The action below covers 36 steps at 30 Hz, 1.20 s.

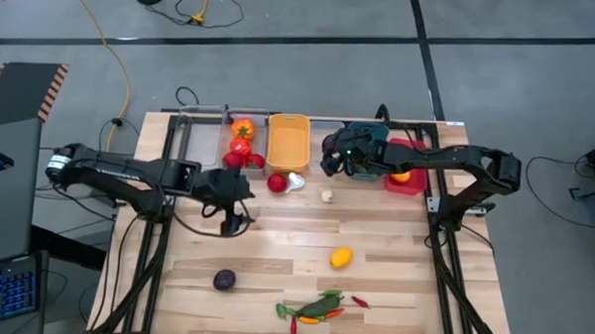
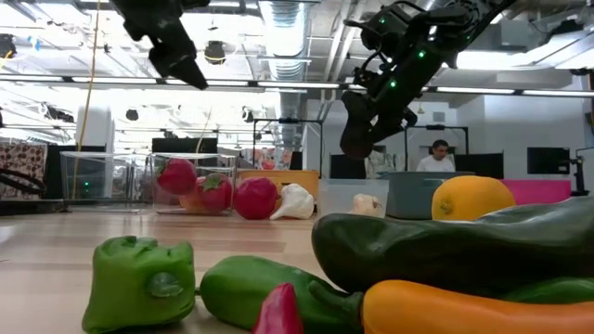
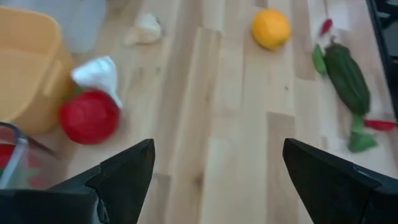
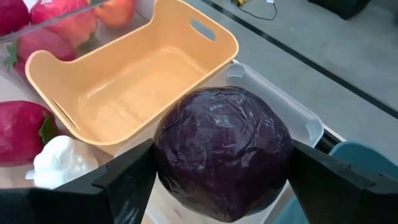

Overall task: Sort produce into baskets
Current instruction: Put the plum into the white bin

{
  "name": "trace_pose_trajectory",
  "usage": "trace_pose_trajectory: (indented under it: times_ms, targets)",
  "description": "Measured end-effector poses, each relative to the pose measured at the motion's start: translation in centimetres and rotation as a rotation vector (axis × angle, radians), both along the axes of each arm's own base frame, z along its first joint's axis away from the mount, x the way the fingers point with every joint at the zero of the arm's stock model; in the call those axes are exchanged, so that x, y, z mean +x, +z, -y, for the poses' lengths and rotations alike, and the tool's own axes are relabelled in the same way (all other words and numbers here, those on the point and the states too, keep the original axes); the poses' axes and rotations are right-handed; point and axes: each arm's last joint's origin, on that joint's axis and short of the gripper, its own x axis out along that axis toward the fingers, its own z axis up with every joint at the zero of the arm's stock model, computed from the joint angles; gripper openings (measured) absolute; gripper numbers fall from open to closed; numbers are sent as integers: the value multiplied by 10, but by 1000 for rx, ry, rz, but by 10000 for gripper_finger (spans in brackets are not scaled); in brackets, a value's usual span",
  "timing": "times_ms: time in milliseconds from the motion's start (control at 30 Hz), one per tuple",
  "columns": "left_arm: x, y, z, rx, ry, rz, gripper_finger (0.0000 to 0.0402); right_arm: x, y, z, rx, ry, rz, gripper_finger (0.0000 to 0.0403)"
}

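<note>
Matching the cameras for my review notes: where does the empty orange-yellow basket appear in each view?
High view: orange-yellow basket at the table's far edge, centre of the bin row.
Low view: low tan strip behind the red tomato and garlic.
Left wrist view: its corner at the picture's left edge.
Right wrist view: wide and empty, behind the purple ball.
Shared landmark: white garlic in front of it.

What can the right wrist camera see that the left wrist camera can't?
Only the right wrist view shows the purple ball clamped in the right gripper, a clear bin and the teal bin's edge. Only the left wrist view shows the open, empty left gripper, the orange citrus and the green vegetable pile. Both show the empty orange-yellow basket, the red tomato and the white garlic beside it.
</note>
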Motion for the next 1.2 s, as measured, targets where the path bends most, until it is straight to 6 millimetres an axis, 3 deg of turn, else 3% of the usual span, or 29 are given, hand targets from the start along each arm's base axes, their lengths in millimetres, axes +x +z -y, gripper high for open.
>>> trace_pose_trajectory:
  times_ms: [700, 1200]
  targets:
    - [-24, -18, 82, -200, -16, -218, 341, 0, 0, 2, 35, 35, 11, 365]
    - [-22, -31, 101, -190, -32, -274, 341, -1, 0, 5, 33, 23, 16, 381]
